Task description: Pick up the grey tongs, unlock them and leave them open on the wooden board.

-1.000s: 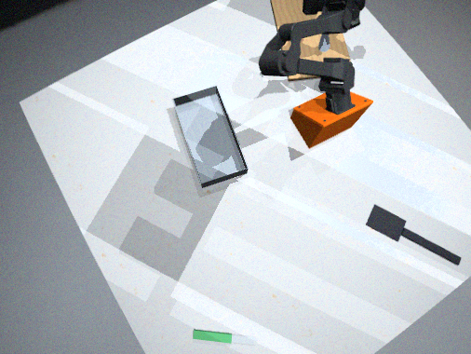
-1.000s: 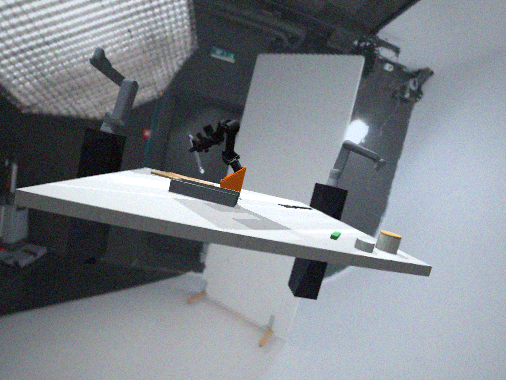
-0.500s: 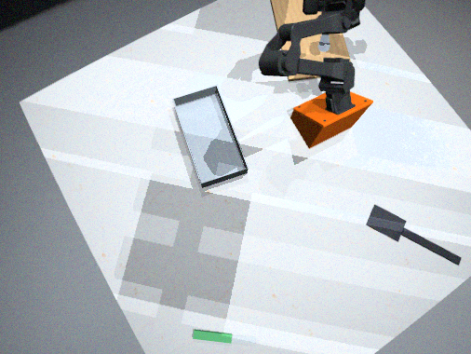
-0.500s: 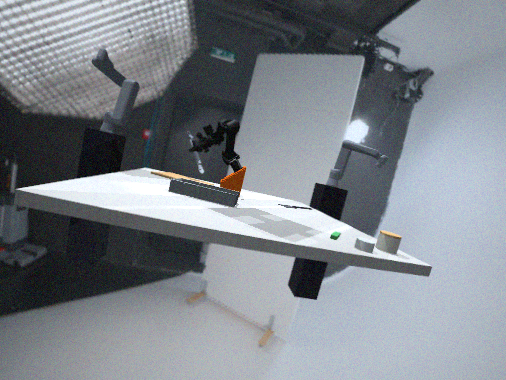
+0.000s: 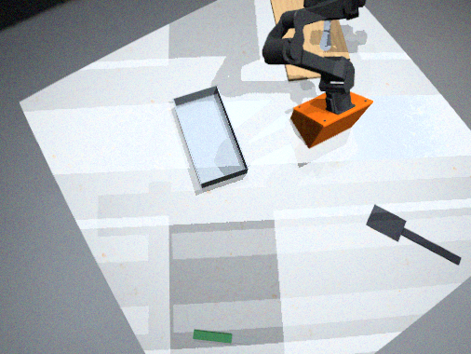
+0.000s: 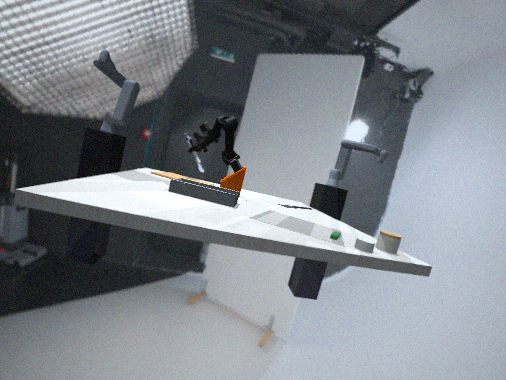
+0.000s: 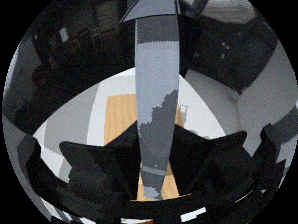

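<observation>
The grey tongs [image 5: 326, 39] [image 6: 198, 162] [image 7: 157, 70] are held in the air above the wooden board [image 5: 300, 70] [image 6: 165, 174] [image 7: 116, 117]. In the exterior view they slant steeply, one end up and the other down towards the board. My gripper [image 6: 191, 147] [image 7: 151, 121] is shut on the tongs' arms, which look closed together in the wrist view. The frames are too small to tell whether the lock is on. The arm hides the gripper's fingers in the top view. The roasting tin [image 5: 225, 179] [image 6: 205, 193] stands apart, with nothing across it.
The orange wedge base [image 5: 321, 119] [image 6: 234, 181] of my arm stands near tin and board. A dark spatula [image 5: 386, 223] [image 6: 295, 206] and a green block [image 5: 212, 335] [image 6: 335, 234] lie farther off. Two round pots [image 6: 365, 244] [image 6: 389, 243] stand near the table's far right corner.
</observation>
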Motion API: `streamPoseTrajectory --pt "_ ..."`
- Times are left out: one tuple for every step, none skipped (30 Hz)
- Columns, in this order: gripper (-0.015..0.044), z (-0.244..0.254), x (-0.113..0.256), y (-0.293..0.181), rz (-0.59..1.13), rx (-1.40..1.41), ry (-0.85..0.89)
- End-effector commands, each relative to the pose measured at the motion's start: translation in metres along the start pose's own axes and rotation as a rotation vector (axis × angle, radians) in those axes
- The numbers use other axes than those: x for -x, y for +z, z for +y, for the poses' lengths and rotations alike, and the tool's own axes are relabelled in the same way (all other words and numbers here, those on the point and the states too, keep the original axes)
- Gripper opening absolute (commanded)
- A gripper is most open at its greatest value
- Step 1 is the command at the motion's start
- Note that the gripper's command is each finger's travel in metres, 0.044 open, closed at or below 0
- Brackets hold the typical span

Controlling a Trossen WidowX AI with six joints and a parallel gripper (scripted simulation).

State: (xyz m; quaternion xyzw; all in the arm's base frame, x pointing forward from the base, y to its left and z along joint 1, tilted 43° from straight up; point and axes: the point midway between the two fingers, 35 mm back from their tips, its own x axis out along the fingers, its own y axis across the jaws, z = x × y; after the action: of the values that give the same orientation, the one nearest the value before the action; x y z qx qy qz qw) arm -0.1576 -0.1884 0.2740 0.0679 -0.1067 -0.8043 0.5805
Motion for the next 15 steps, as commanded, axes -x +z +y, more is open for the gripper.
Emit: streamPoseTrajectory --pt "-0.015 -0.002 -0.005 0.004 0.036 0.0 -0.015" --pt "-0.015 -0.003 -0.006 0.004 0.048 -0.001 -0.019" --pt "-0.015 -0.003 -0.007 0.004 0.06 -0.003 -0.022" --pt "-0.015 -0.004 -0.008 0.005 0.073 -0.004 -0.025" --pt "-0.015 -0.004 -0.01 0.005 0.085 -0.005 -0.028" --pt "-0.015 -0.005 -0.011 0.005 0.098 -0.007 -0.031" --pt "-0.015 -0.005 -0.012 0.006 0.11 -0.008 -0.033" --pt "-0.015 -0.006 -0.013 0.006 0.123 -0.008 -0.035" --pt "-0.015 -0.006 -0.014 0.006 0.136 -0.008 -0.037" --pt "-0.015 -0.006 -0.015 0.006 0.149 -0.009 -0.04" --pt "-0.015 -0.007 -0.016 0.006 0.162 -0.01 -0.042" --pt "-0.015 -0.007 -0.017 0.006 0.176 -0.01 -0.044" --pt "-0.015 -0.007 -0.018 0.006 0.19 -0.011 -0.046" --pt "-0.015 -0.007 -0.019 0.006 0.203 -0.011 -0.048" --pt "-0.015 -0.007 -0.02 0.006 0.217 -0.011 -0.05"
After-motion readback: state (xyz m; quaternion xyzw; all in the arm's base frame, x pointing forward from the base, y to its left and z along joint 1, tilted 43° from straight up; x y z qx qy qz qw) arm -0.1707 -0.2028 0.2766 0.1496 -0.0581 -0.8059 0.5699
